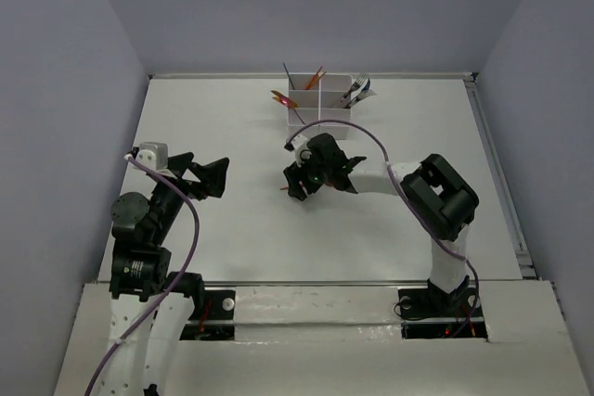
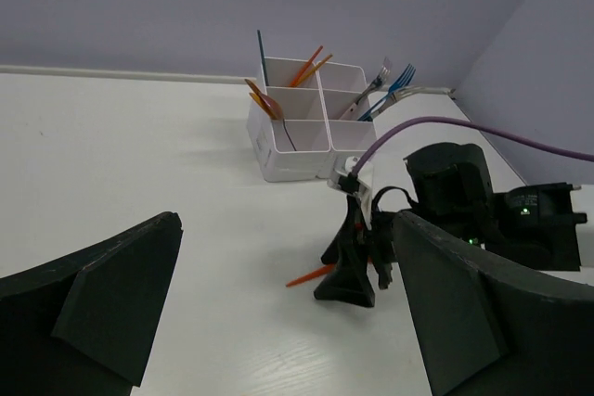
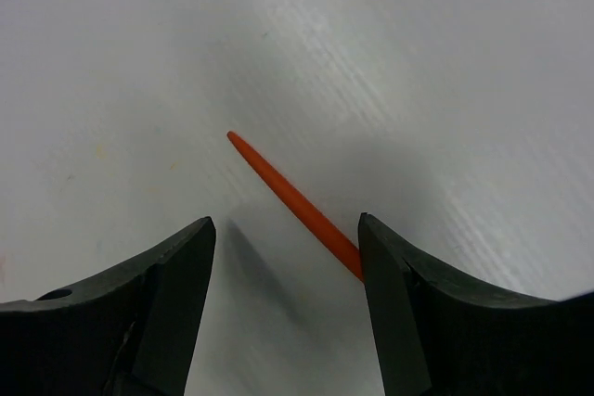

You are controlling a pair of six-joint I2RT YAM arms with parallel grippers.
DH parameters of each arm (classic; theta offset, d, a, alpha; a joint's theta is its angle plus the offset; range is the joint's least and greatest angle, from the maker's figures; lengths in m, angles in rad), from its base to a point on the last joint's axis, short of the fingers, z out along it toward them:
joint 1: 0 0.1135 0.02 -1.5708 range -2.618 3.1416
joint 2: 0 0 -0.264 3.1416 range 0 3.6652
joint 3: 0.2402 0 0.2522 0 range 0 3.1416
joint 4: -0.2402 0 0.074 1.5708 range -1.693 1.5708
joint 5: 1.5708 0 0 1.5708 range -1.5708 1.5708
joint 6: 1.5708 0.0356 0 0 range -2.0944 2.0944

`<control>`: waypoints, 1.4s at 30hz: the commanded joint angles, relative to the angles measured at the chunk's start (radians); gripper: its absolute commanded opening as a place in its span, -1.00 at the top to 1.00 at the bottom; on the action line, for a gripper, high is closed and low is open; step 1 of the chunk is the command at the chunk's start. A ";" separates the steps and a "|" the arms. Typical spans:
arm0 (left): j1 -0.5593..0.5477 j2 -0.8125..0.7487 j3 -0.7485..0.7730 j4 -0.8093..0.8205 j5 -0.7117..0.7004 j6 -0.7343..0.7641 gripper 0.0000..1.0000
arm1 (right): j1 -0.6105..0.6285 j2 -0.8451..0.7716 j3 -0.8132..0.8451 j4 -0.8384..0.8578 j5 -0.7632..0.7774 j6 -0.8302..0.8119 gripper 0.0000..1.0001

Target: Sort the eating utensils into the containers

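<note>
An orange stick (image 3: 288, 194) lies flat on the white table; it also shows in the left wrist view (image 2: 311, 276). My right gripper (image 3: 286, 224) is open and points down over it, the stick passing between the fingers and touching the right finger (image 3: 390, 266). In the top view the right gripper (image 1: 299, 183) is at the table's middle, just in front of the white container (image 1: 320, 104). The container (image 2: 297, 136) holds orange sticks, a teal piece, and blue and silver forks (image 2: 394, 81). My left gripper (image 1: 206, 176) is open and empty at the left.
The right arm (image 1: 436, 197) and its purple cable (image 1: 371, 141) reach across from the right. The table's back wall stands close behind the container. Bare white table surface (image 1: 232, 229) lies between the two arms.
</note>
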 commanded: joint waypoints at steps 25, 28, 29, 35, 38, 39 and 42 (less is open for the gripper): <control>-0.012 -0.030 -0.011 0.040 -0.002 -0.002 -0.98 | 0.106 -0.426 -0.392 -0.101 0.452 0.547 -0.65; -0.012 -0.027 -0.011 0.038 -0.004 0.000 -0.98 | 0.106 -0.356 -0.355 -0.092 0.498 0.550 -0.68; -0.012 -0.027 -0.011 0.038 -0.004 0.000 -0.98 | 0.106 -0.332 -0.335 -0.104 0.518 0.550 -0.68; -0.012 -0.027 -0.009 0.037 -0.007 0.000 -0.98 | 0.106 -0.219 -0.233 -0.101 0.569 0.578 -0.60; -0.012 -0.024 -0.008 0.038 -0.005 0.001 -0.98 | 0.106 -0.176 -0.191 -0.124 0.592 0.567 -0.61; -0.012 -0.024 -0.009 0.038 -0.002 0.001 -0.98 | 0.106 -0.150 -0.164 -0.132 0.598 0.561 -0.61; -0.012 -0.024 -0.009 0.038 -0.002 0.001 -0.98 | 0.106 -0.101 -0.102 -0.167 0.625 0.529 -0.56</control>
